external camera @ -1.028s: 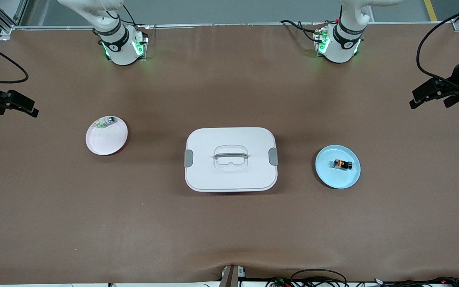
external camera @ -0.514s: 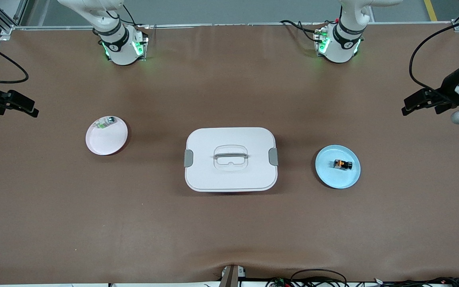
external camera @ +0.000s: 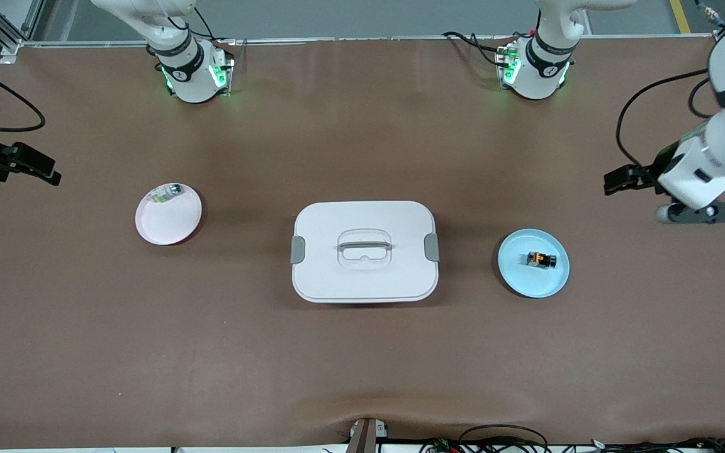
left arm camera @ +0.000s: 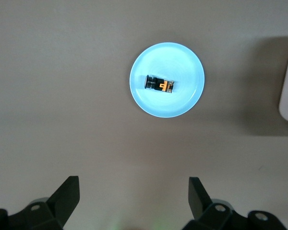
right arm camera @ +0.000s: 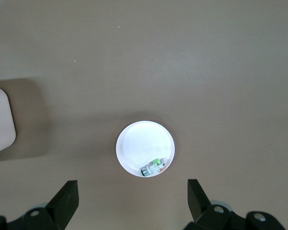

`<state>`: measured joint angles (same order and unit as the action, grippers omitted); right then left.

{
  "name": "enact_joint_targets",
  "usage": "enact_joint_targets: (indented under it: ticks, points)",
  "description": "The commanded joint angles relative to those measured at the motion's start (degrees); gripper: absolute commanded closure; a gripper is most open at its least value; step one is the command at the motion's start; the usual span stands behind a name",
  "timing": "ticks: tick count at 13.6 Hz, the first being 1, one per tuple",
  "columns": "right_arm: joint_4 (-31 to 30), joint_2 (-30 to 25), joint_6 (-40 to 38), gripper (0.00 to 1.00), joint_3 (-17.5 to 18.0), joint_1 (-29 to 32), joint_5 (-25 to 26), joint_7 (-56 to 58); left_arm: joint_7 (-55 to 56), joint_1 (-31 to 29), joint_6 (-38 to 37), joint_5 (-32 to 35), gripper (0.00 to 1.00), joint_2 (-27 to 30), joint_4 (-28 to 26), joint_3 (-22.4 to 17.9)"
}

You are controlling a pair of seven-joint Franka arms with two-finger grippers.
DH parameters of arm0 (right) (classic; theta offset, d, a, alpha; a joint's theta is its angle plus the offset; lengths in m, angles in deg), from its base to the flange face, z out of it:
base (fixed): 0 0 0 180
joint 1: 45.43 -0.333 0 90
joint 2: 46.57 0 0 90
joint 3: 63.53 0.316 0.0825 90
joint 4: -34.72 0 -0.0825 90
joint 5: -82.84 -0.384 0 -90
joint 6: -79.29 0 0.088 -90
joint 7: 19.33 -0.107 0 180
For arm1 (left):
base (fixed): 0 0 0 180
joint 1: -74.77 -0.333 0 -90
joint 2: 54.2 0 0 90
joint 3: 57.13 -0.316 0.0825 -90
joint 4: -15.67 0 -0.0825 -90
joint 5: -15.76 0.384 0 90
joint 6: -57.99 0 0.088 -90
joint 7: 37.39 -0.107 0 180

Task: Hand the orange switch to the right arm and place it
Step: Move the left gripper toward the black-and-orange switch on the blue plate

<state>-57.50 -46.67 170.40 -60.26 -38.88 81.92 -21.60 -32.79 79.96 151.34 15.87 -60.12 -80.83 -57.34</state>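
The orange switch (external camera: 541,259) lies on its side on a light blue plate (external camera: 520,280), toward the left arm's end of the table. In the left wrist view the switch (left arm camera: 160,85) lies on the plate (left arm camera: 149,105), well ahead of the fingers. My left gripper (external camera: 612,182) is open and empty, in the air over bare table beside the blue plate; it also shows in the left wrist view (left arm camera: 133,191). My right gripper (external camera: 51,173) is open and empty, waiting over the table's edge at the right arm's end; it also shows in the right wrist view (right arm camera: 132,191).
A white lidded box (external camera: 364,251) with a handle stands mid-table between the two plates. A pale pink plate (external camera: 167,223) holds a small whitish-green part (external camera: 168,192); the right wrist view shows this plate (right arm camera: 134,143) and the part (right arm camera: 155,167). Brown mat covers the table.
My left arm has swung in from the table's edge toward the blue plate, gripper still open. The right arm, the switch and the plates have not moved.
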Motion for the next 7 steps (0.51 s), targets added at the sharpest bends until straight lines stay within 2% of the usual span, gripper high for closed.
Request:
enact_joint_targets:
  ticks: [1,7]
  points:
    - [-1.73,-1.4,0.47,0.0,0.33,0.65,-0.31,0.42,0.32,0.26,1.92,2.0,0.0,-2.42,-0.17,0.29]
    - [-3.14,-2.01,1.09,0.0,0.24,0.83,-0.31,0.33,-0.11,0.08,19.56,3.76,0.0,-1.9,-13.25,1.7]
